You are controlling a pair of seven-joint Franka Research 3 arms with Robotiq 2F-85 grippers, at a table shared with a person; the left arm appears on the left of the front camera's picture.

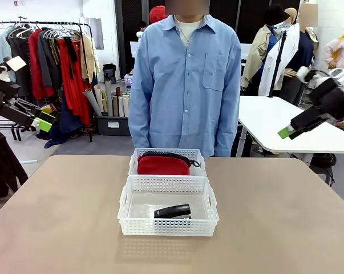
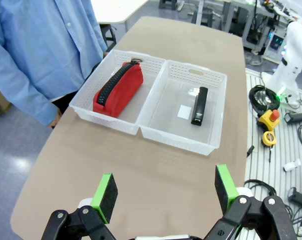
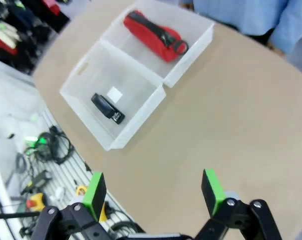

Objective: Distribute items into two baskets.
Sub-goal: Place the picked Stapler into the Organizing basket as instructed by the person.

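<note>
- Tan surface (image 1: 57,228) carries two white baskets, touching, midway along its far edge.
- Red pouch (image 1: 163,164), soft, fills the far basket (image 1: 136,160); its strap looks easiest to pinch.
- Black stapler (image 1: 172,212), small and rigid, lies in the near basket (image 1: 126,220).
- Left tool (image 2: 165,192) and right tool (image 3: 153,192) hover open, empty.

- No text, brand or number could be read anywhere.
- A small white label (image 2: 184,111) lay on the nearer basket's (image 2: 211,145) floor, its print illegible.
</note>
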